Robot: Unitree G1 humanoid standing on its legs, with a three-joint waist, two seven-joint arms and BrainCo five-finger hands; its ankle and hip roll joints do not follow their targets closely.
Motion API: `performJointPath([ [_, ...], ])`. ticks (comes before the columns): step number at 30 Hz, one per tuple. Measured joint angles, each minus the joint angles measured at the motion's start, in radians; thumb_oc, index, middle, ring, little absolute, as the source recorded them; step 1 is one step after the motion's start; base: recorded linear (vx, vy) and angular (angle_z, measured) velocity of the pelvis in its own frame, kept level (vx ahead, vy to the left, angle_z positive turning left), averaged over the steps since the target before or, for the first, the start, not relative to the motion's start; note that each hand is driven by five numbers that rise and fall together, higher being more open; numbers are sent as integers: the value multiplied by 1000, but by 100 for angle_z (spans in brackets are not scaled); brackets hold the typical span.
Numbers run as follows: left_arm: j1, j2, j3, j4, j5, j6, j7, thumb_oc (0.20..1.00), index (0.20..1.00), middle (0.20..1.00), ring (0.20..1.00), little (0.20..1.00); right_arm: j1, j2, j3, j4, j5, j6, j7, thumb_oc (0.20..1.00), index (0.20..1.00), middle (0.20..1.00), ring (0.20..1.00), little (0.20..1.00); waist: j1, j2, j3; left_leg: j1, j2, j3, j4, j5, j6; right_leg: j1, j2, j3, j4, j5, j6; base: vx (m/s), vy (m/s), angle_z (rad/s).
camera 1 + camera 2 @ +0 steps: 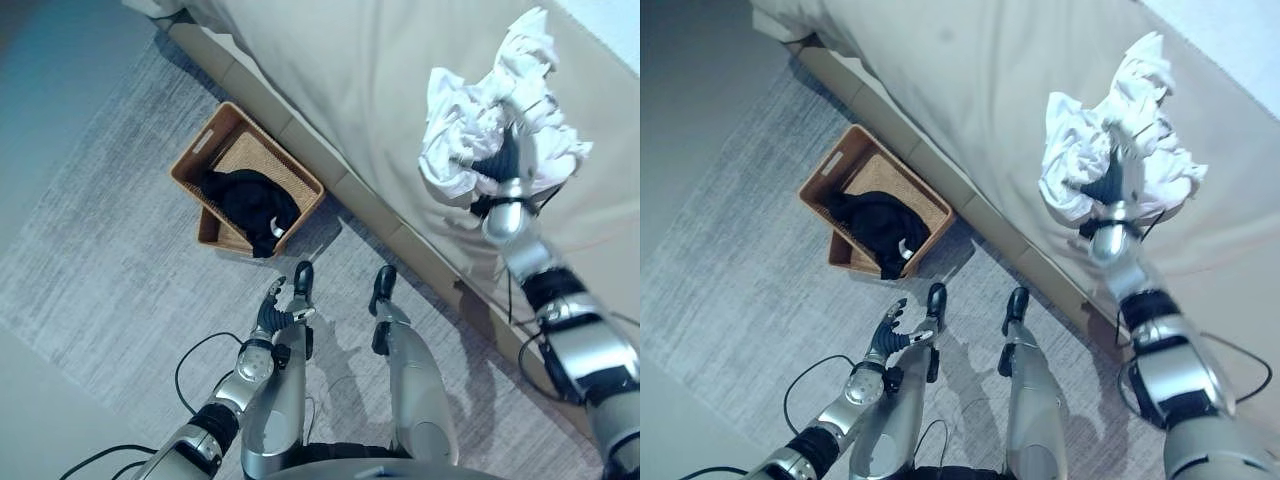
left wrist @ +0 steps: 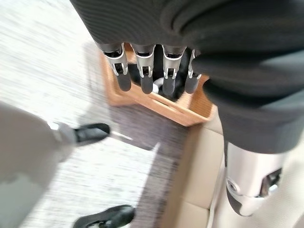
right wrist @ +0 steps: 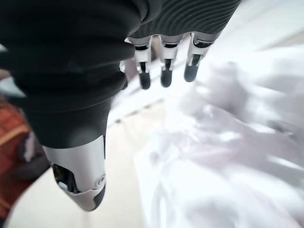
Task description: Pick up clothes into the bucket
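Two garments in view: one white shirt crumpled on the bed, one black garment already inside the top basket. Two baskets, woven brown, one stacked askew on the other, on the rug just beside the bed's edge.

Key relation: white shirt lies directly under and ahead of the right hand, well away from the baskets, up on the bed on the robot's right side. Right hand is over the heap; in its wrist view the fingers are straight and spread, not curled round cloth, with white folds just past the tips. Contact with the cloth cannot be told. The shirt is a bunched lump with no clear long axis; any fold would do for a grab.

Left hand hangs low, near the baskets but short of them, fingers loosely straight, holding nothing; its wrist view looks towards the basket rim.

Judgement: right arm is clearly the nearer one for the shirt; left is far off. Next move needs the right fingers closed on the heap, then a carry across the bed edge towards the top basket. Risk: loose cloth trailing or snagging on the basket rim.
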State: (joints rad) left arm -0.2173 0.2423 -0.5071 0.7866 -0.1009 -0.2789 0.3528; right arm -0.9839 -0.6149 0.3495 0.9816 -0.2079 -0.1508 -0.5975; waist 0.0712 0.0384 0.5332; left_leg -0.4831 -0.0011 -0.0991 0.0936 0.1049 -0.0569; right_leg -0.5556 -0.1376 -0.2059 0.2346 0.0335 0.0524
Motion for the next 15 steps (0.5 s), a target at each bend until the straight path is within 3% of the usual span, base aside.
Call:
performJointPath([
  [3, -15, 12, -32, -2, 13, -1, 2, 1000, 1000, 1000, 1000, 1000, -124, -22, 55, 172, 32, 7, 3, 1000, 1000, 1000, 1000, 1000, 19, 40, -1, -2, 1, -20, -51, 34, -4, -25, -10, -22, 29, -12, -2, -12, -54, 22],
  [9, -31, 17, -10, -27, -27, -14, 4, 1000, 1000, 1000, 1000, 1000, -195, -100, 139, 291, 40, 31, 27, 1000, 1000, 1000, 1000, 1000, 28, 103, -7, -58, -22, -72, -78, 58, -10, -129, -56, -55, 166, -89, -15, 12, -26, 28],
  [15, -46, 9, 7, -31, -80, -19, 5, 1000, 1000, 1000, 1000, 1000, -235, -138, 179, 321, 31, 41, 45, 1000, 1000, 1000, 1000, 1000, 26, 110, -7, -112, -42, -81, -85, 72, -14, -235, -92, -50, 275, -146, -28, 83, -12, 13],
])
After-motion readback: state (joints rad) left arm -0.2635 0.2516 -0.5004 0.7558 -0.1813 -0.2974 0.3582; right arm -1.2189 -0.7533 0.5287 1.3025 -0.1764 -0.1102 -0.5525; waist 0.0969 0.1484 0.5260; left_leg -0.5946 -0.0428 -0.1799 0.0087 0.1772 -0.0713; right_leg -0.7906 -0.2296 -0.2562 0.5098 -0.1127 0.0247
